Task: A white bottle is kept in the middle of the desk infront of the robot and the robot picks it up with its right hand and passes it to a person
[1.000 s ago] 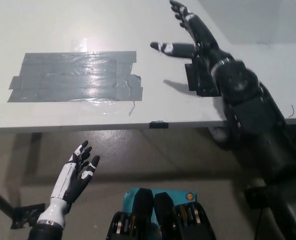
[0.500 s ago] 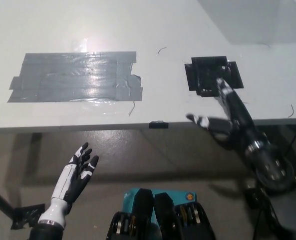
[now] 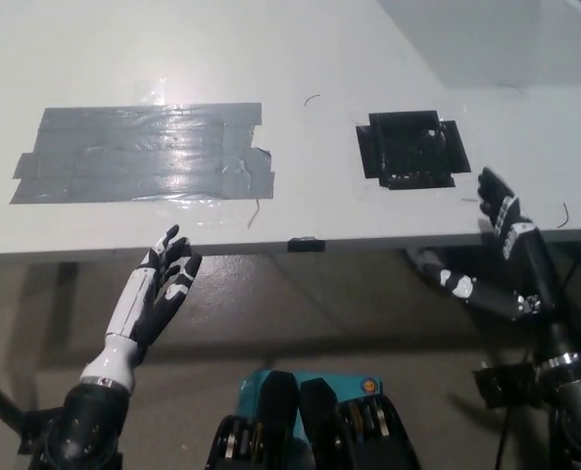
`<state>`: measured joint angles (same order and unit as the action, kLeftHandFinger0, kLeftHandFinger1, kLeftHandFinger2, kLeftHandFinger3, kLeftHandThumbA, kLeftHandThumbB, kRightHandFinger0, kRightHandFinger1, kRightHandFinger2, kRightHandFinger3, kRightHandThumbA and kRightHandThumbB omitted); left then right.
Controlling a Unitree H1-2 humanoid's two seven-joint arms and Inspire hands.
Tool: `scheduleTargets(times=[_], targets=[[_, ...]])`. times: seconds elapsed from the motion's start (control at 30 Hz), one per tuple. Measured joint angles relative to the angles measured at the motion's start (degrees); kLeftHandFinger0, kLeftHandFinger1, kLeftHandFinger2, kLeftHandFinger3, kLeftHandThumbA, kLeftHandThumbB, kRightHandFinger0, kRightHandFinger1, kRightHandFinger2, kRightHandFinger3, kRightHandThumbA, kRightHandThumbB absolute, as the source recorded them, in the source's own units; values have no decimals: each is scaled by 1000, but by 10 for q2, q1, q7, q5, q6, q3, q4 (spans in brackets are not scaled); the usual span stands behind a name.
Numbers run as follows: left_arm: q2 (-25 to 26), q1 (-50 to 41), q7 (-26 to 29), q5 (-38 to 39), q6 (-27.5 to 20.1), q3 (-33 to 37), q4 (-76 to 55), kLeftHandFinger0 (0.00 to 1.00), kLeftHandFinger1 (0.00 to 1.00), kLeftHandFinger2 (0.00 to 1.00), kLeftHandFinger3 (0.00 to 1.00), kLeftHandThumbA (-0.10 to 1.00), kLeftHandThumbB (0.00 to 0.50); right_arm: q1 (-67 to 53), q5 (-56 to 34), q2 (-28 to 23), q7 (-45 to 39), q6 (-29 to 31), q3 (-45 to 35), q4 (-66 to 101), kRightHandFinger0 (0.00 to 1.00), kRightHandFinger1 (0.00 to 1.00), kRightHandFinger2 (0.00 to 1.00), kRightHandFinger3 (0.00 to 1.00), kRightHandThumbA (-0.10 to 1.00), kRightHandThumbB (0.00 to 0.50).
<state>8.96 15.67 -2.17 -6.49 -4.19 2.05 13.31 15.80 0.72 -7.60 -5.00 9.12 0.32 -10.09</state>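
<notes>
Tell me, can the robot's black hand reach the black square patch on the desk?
Probably yes. The right hand is open at the desk's near edge, close to the black patch, with nothing lying between them.

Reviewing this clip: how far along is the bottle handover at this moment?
No bottle shows on the desk, only grey tape and a black square patch. The right hand is open and empty at the desk's front edge; the left hand is open below it. No person shows, so whether the handover happened cannot be told.
</notes>
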Motion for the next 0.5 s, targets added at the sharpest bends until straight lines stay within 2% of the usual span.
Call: scheduleTargets(times=[0.17,0.5], targets=[[1,-6,0,-1,1,0,-1,1000,1000,1000,1000,767,0,1,2,0,0,10,1,-78,1000,1000,1000,1000,810,321],[1,-15,0,-1,1,2,-3,1000,1000,1000,1000,717,0,4,3,0,-8,17,14,-96,1000,1000,1000,1000,812,332]])
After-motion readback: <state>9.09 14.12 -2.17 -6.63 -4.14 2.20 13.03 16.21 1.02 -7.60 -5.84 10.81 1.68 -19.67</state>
